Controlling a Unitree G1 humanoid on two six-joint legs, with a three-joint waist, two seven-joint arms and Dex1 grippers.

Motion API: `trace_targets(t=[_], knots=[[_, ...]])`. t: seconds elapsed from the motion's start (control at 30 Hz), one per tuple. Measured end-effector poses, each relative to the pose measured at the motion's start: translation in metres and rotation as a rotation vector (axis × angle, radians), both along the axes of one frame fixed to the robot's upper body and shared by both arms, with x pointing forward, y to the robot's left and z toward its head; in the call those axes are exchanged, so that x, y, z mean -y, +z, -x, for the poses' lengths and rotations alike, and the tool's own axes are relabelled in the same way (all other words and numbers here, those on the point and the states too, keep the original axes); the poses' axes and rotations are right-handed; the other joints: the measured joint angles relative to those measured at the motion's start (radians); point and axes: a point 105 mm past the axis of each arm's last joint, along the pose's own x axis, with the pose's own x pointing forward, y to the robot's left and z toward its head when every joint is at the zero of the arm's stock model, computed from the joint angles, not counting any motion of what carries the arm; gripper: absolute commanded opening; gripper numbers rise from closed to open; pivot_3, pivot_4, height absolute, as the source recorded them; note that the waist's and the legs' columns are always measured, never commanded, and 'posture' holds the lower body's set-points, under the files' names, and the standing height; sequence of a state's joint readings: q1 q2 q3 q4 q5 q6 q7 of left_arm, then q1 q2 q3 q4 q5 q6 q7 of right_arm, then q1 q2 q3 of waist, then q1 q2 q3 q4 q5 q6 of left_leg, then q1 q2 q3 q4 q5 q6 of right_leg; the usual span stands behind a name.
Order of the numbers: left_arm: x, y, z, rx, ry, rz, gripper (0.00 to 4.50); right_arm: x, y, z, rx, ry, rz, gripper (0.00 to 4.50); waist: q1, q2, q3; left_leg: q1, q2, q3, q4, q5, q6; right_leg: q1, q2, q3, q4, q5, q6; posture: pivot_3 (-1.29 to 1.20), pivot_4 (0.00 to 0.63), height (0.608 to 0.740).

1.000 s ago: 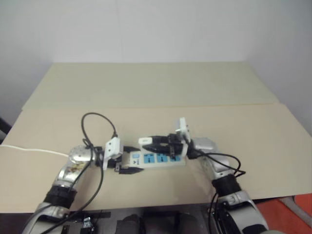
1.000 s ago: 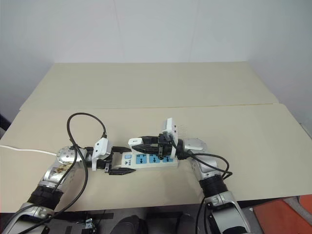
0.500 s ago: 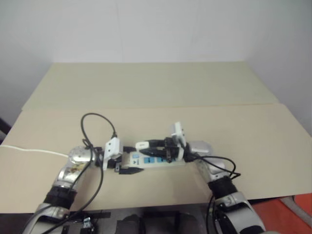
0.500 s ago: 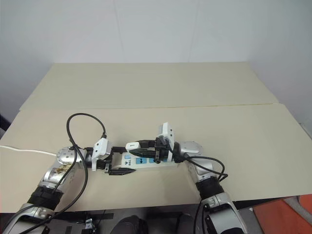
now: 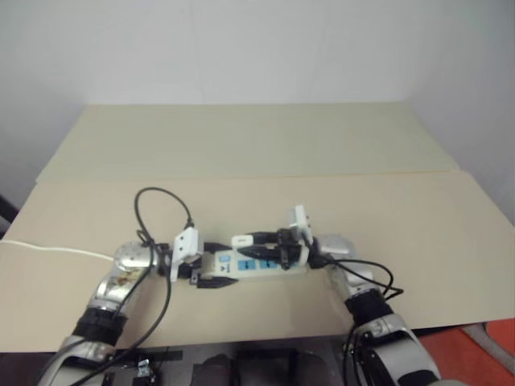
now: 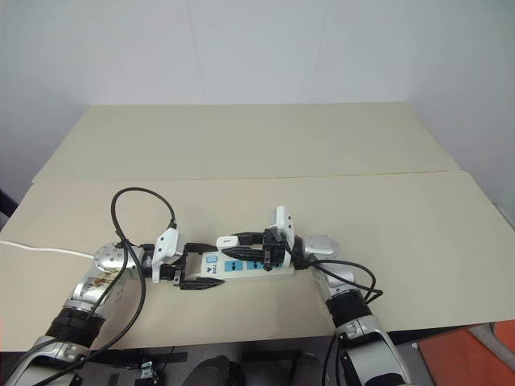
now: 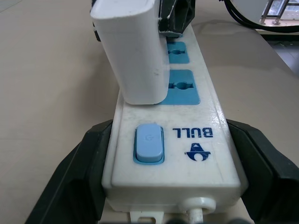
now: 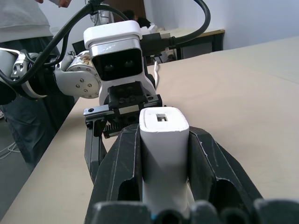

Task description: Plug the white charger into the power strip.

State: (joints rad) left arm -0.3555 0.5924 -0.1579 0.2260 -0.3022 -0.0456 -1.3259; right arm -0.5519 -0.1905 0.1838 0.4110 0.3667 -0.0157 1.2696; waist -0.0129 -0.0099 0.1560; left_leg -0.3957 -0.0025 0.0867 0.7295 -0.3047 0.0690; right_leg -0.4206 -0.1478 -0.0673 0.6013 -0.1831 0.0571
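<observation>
A tan table (image 5: 257,145) held a white power strip (image 5: 261,264) near its front edge, lying crosswise. A thin white cord (image 5: 48,248) trailed off to the robot's left, and black cables (image 5: 161,209) looped over the left arm. A white charger partly covered the strip's blue sockets (image 7: 180,88). The left gripper (image 5: 211,265) stood wide, its black fingers (image 7: 79,172) flanking the strip's switch end and pressed to both sides. The right gripper (image 6: 251,245) was clamped tight on the white charger (image 8: 163,140), which sat directly over the socket nearest the blue switch (image 7: 149,142); whether its prongs were seated could not be told. Compared with a second earlier, the charger sat lower, closer to the strip.
</observation>
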Motion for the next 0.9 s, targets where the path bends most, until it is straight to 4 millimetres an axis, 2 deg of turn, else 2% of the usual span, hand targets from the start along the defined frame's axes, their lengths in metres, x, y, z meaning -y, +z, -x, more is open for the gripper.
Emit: trace_targets(t=[0.47, 0.9], knots=[[0.002, -0.001, 0.000, -0.003, -0.005, 0.003, 3.27, 0.010, -0.005, -0.001, 0.032, 0.024, 0.037, 1.10, 0.002, 0.000, 0.000, 0.001, 0.000, 0.000, 0.000, 0.000, 0.000, 0.001, 0.000, 0.000, 0.000, 0.000, 0.000, 0.00, 0.150, 0.740], [0.001, -0.001, 0.000, -0.007, -0.001, 0.003, 3.27, 0.006, -0.003, -0.005, 0.117, 0.084, 0.122, 1.10, 0.001, 0.000, 0.000, 0.001, 0.001, 0.000, 0.000, 0.000, 0.000, 0.001, 0.000, 0.000, 0.001, 0.000, 0.000, 0.00, 0.150, 0.740]])
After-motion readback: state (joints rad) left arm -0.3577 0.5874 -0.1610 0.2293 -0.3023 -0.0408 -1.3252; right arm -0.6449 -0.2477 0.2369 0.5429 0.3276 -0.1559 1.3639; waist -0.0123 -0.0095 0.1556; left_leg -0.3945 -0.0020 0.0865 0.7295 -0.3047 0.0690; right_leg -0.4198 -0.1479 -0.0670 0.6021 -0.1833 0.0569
